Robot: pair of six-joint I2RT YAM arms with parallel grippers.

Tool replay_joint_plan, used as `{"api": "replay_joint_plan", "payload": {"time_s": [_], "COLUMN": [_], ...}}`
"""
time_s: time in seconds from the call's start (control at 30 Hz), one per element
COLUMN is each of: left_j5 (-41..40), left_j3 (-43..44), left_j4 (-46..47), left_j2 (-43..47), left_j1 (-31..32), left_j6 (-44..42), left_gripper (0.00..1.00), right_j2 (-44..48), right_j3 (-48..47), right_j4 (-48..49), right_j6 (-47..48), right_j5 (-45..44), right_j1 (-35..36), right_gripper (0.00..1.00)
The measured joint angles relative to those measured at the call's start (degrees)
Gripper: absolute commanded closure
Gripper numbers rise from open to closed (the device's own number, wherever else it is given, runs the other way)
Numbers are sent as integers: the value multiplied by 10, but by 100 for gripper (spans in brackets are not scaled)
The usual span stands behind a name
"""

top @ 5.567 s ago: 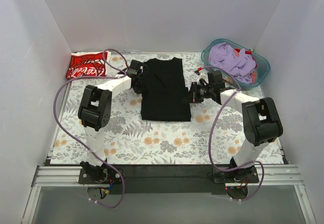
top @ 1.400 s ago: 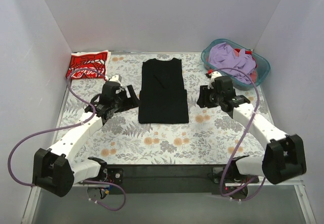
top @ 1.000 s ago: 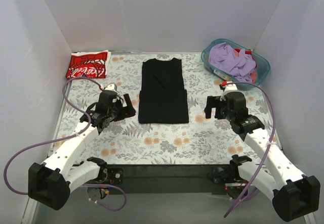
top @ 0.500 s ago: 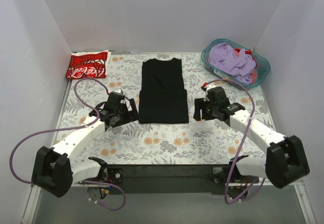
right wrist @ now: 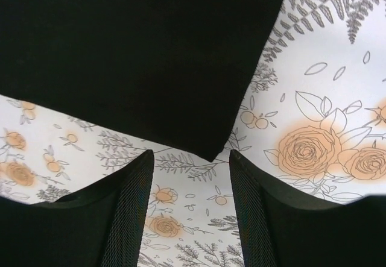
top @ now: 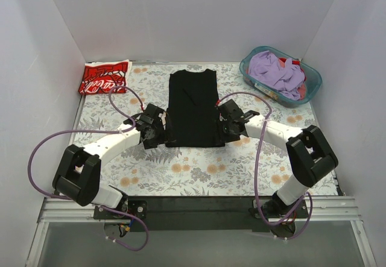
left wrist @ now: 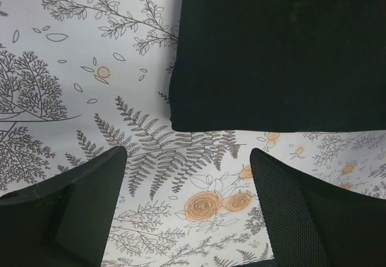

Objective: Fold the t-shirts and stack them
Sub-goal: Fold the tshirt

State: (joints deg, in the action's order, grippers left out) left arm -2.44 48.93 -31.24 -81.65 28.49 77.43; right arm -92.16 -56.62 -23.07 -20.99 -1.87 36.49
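Observation:
The black t-shirt (top: 194,107) lies folded into a long rectangle in the middle of the table. The red t-shirt (top: 104,77) with white lettering lies folded at the far left corner. My left gripper (top: 161,135) is low at the black shirt's near left corner. In the left wrist view the gripper (left wrist: 188,152) is open over bare tablecloth, just short of the shirt's edge (left wrist: 283,50). My right gripper (top: 226,128) is at the near right corner. In the right wrist view it (right wrist: 192,153) is open, with the corner of the shirt (right wrist: 139,50) pointing between its fingertips.
A teal basket (top: 309,74) with lilac and other clothes stands at the far right corner. The floral tablecloth (top: 199,170) covers the table, with white walls on three sides. Purple cables loop from both arms over the cloth.
Both grippers have moved from beside the black shirt to its near corners. The shirts have not moved.

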Motion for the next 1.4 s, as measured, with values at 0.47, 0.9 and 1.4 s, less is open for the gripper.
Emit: {"api": "replay_joint_plan", "payload": {"time_s": [0.47,0.9,1.4], "left_j5": [-16,-25,-27], "left_j3": [2,2,43], "left_j4": [-1,-6,-19], "left_j2": [-16,-16,-80], "left_j1": [20,21,25], "left_j6": [10,10,15], "left_gripper": [18,18,36], "right_j2": [-42,-74,-76], "right_j3": [-11,-39,-40], "right_j4": [-23,-28,-25], "right_j6": [-14,-20,-30], "right_j5": [-40,-28,-14], "right_j1": [0,0,-1], "right_gripper": [50,76,99]}}
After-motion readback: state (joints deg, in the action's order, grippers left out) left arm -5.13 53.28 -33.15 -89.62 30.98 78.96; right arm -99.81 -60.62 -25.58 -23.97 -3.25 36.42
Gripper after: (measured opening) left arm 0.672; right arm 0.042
